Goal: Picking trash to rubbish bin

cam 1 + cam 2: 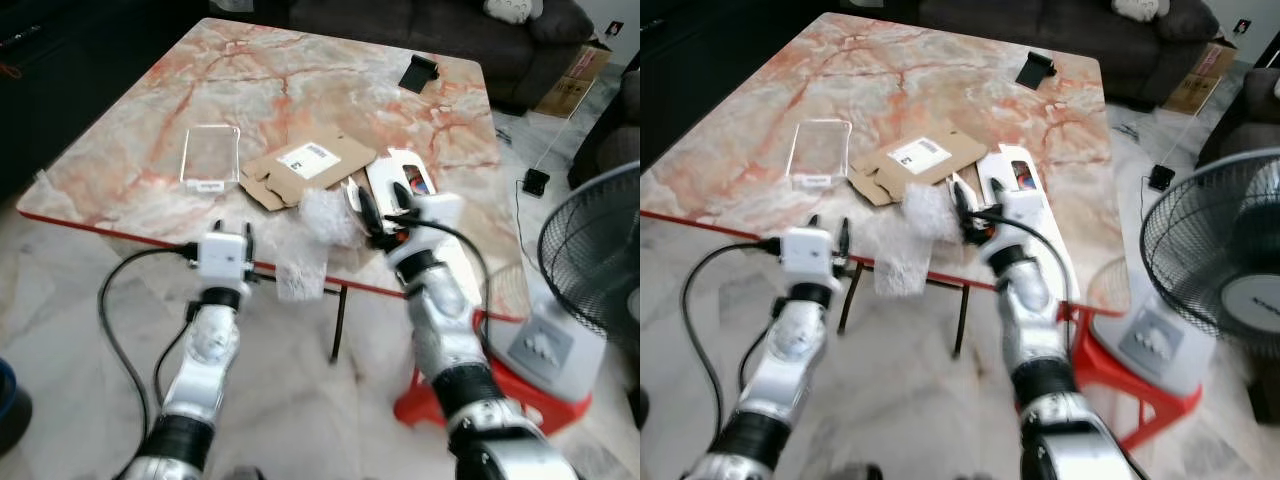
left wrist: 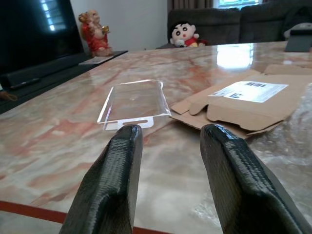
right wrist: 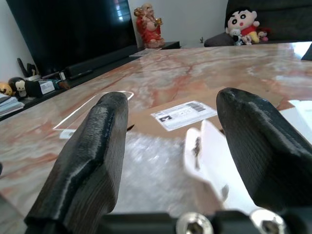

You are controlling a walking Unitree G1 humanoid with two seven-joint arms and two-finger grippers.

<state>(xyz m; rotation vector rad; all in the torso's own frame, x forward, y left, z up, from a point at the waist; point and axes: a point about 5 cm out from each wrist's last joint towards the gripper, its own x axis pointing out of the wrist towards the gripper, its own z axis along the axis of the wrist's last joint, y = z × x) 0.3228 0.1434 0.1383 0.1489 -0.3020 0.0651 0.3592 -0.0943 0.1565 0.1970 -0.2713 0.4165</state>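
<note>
Your right hand (image 1: 375, 215) hovers spread wide over the bubble wrap (image 1: 322, 215) at the surface's (image 1: 120, 150) near edge — lined up to grab; left hand (image 1: 232, 232) also open, empty.

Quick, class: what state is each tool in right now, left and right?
Left tool: open, holding nothing, at the table's near edge.
Right tool: open, holding nothing, over the bubble wrap.
</note>
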